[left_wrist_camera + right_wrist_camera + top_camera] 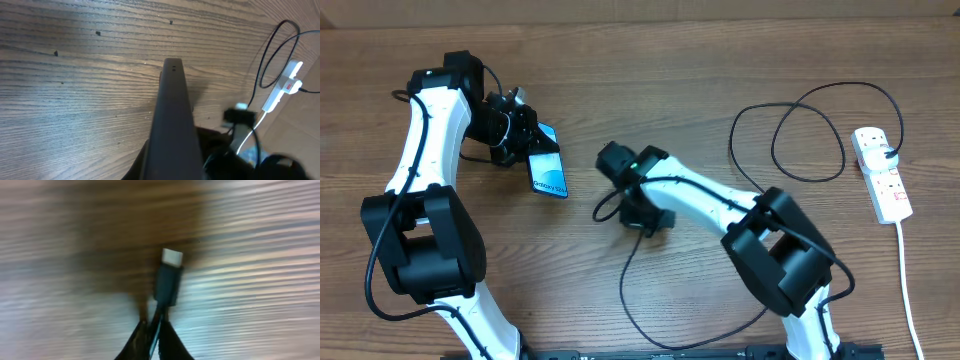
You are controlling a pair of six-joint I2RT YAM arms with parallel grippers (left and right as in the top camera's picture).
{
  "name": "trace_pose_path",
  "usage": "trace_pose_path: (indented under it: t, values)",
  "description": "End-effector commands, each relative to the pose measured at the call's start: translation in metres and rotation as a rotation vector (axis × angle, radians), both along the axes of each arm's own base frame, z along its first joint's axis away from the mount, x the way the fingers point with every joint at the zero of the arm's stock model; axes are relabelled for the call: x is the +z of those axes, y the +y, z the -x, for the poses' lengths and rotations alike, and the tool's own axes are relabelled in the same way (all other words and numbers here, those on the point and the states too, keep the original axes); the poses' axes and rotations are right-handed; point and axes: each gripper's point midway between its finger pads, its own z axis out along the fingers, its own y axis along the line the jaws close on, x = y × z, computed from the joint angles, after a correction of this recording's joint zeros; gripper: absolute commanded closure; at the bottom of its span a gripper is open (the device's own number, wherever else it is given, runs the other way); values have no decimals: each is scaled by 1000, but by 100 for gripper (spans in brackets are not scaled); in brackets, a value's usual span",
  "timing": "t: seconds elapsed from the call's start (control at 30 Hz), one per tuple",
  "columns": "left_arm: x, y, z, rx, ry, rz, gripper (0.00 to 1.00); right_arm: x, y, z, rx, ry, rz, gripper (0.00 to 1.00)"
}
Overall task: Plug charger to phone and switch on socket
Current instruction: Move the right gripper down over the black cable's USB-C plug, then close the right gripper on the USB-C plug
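Phone (172,115) clamped in left pincer (523,143), charger (166,282) tip pinched by right pincer (152,335) (socket (882,175) well apart)

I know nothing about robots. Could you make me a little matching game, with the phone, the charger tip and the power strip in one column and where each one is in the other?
Things:
1. phone
2. charger tip
3. power strip

Places:
A. lying on the right side of the table
B. pinched in the right gripper
C. held in the left gripper

Pairs: 1-C, 2-B, 3-A.
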Motion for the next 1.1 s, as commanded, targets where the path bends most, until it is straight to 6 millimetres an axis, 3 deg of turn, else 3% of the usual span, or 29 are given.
trace_pose_path:
  t: [0.0,0.17,0.33,0.37,0.43,0.5,0.6,0.77,0.87,1.07]
  values:
    - [0,-3,-1,13,12,27,96,-1,-47,-30,-55,-30,92,96]
    - [0,-4,-1,12,9,27,96,0,-103,-55,-163,-19,142,96]
    - [0,-4,-1,11,8,26,96,0,-142,-70,-279,-6,139,95]
    - [0,-4,-1,11,8,25,96,0,-146,-71,-297,6,128,90]
    - [0,-3,-2,11,8,23,96,-1,-148,-69,-305,41,84,66]
    - [0,-3,-2,11,8,24,96,-1,-146,-65,-288,79,43,49]
    - [0,-3,-2,11,8,24,96,1,-149,-57,-292,112,51,40]
    - [0,-3,-2,11,8,24,96,-1,-148,-62,-292,92,43,44]
    - [0,-4,-1,11,9,24,96,-4,-149,-71,-325,48,47,51]
    - [0,-4,-1,10,11,24,96,-14,-151,-75,-346,10,56,53]
